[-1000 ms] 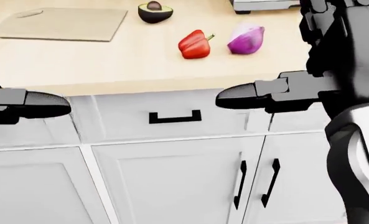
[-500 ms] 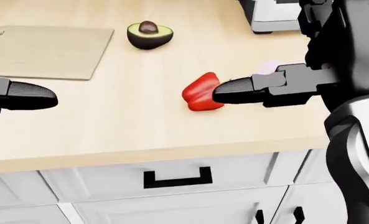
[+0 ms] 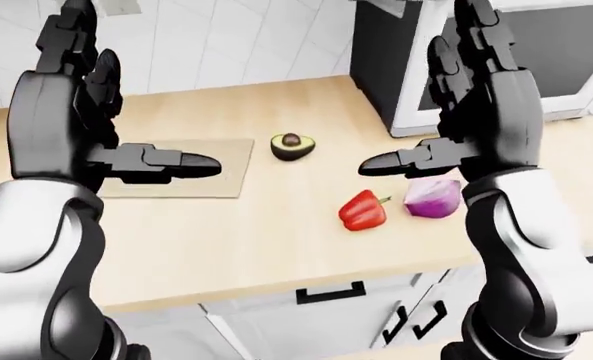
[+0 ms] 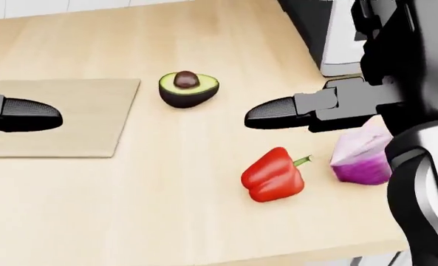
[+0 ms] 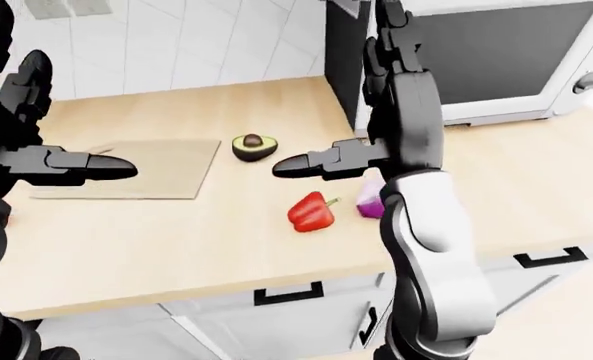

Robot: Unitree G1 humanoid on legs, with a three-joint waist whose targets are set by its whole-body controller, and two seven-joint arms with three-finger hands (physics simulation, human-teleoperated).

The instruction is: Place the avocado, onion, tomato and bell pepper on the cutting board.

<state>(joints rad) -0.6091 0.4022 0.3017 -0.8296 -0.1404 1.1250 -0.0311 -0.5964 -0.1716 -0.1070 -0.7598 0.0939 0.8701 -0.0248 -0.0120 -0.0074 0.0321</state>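
Observation:
The pale cutting board [image 4: 78,119] lies on the wooden counter at the left of the head view, with nothing visible on its bare part. To its right sits a halved avocado [image 4: 188,87], pit up. A red bell pepper [image 4: 272,176] lies lower right, and beside it a purple onion half [image 4: 361,155] is partly hidden by my right forearm. A bit of red, likely the tomato, shows at the left edge of the right eye view. My left hand [image 3: 126,97] is raised above the board, open, thumb pointing right. My right hand [image 3: 416,90] hangs open above the pepper and onion, holding nothing.
A black-and-white microwave-like appliance [image 5: 496,60] stands on the counter at the upper right. White drawers with black handles [image 3: 331,292] run below the counter's near edge [image 3: 276,289]. A tiled wall [image 3: 236,37] closes off the counter at the top.
The whole picture has shifted: the cabinets have dropped out of the head view and the counter now fills it. Both hands stay open and empty, about where they were in the view.

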